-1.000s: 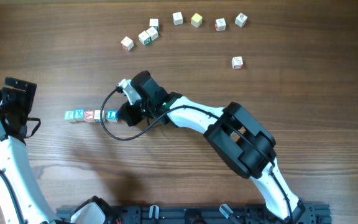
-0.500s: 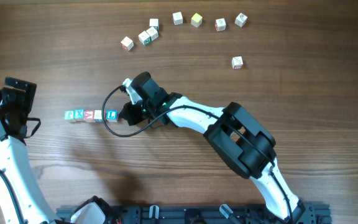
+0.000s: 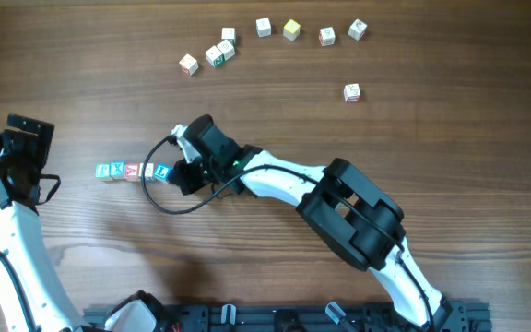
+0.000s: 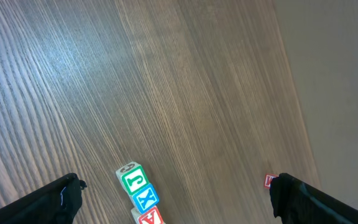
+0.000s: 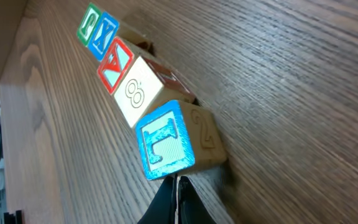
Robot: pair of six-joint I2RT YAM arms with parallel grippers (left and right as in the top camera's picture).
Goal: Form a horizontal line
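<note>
The horizontal line (image 3: 134,171) is a row of five small wooden cubes at the table's left-middle, with green, blue, red, plain and blue faces. It also shows in the right wrist view (image 5: 135,93), and its left end in the left wrist view (image 4: 138,190). My right gripper (image 3: 181,172) is shut and empty, its tips touching the right end cube, the blue L (image 5: 169,142). My left gripper (image 4: 176,199) is open and empty, held above the table, left of the row.
Several loose cubes lie at the back: a cluster (image 3: 212,53) and a spread-out row (image 3: 291,29), with one alone (image 3: 352,91) in front of that row's right end. A red-faced cube (image 4: 268,181) shows beside the left gripper's right finger. The right arm's cable (image 3: 159,189) loops over the table.
My right gripper has moved left against the blue L cube, and that cube has slid left so the row is tighter. The left arm has not moved.
</note>
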